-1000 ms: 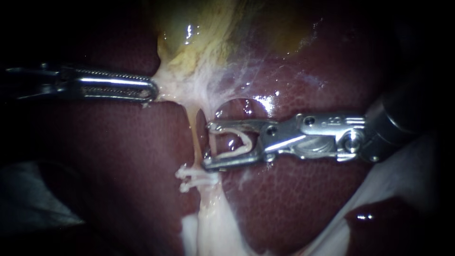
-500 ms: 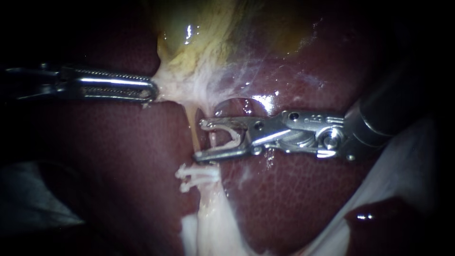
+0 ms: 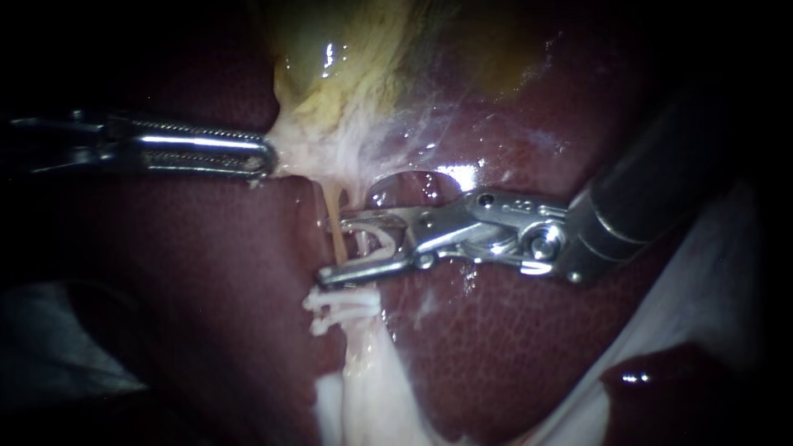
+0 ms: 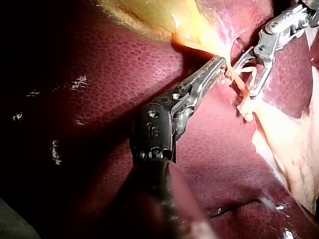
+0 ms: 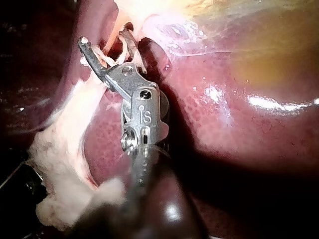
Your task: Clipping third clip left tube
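Endoscope view: the left instrument [image 3: 266, 158] comes in level from the left. Its jaws are pressed together on pale tissue [image 3: 299, 157] just under the yellow gallbladder [image 3: 347, 66], pinching it. The right instrument [image 3: 333, 248] comes down from the upper right across the dark red liver [image 3: 496, 347]. Its jaws stand spread, and a white clip [image 3: 387, 244] sits between them with one leg along each jaw, so both jaws bear on it. The left tube [image 3: 330, 202], thin and yellowish, runs down from the pinched tissue and passes between those spread jaws, near their tips. The clip's legs lie to either side of it and are not closed on it. Just below the lower jaw, two set clips [image 3: 340, 310] cross the same strand, one close above the other. Below them the strand widens into a pale band.

Left wrist view: the left instrument's [image 4: 219, 63] jaws lie together on pale tissue at the gallbladder's edge. Just ahead of them, the right instrument's jaws gape around the orange tube.

Right wrist view: the right instrument [image 5: 102, 40] reaches away over the liver, its jaws parted with the white clip between them. Pale strands run through the gap, but I cannot tell here which one is the left tube. A thick whitish band lies beside the shaft.
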Robot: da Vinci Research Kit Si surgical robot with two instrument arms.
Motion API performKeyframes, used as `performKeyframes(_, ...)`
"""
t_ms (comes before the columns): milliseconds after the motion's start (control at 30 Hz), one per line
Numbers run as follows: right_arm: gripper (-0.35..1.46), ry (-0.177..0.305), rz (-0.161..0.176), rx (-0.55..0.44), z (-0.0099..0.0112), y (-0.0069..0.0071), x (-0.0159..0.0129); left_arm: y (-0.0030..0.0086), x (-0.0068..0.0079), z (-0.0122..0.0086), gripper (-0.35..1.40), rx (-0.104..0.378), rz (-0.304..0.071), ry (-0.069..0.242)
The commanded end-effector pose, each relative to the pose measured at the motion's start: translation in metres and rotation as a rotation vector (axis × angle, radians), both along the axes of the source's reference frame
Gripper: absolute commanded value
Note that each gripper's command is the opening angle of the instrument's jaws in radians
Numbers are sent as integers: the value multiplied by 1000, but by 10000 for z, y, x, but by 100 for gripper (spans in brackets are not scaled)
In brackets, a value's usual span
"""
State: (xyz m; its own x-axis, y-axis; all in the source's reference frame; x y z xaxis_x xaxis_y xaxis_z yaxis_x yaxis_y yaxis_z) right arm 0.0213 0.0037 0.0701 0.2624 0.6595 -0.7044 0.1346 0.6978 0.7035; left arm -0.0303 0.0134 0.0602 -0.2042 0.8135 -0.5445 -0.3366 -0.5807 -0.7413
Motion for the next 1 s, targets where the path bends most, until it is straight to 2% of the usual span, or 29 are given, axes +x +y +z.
performKeyframes(33,50,9,11,8,-1,0,3,0,-1,0,-35,0,-1,0)
performKeyframes(267,50,70,21,37,-18,4,8,0,-1,1,-35,0,-1,1)
performKeyframes(567,48,93,23,60,-58,13,2,0,-1,1,-35,0,-1,1)
performKeyframes(867,39,86,27,73,-59,16,-2,0,-1,1,-35,0,-1,0)
performKeyframes(1000,22,84,26,84,-56,17,-7,0,-1,1,-35,0,-1,0)
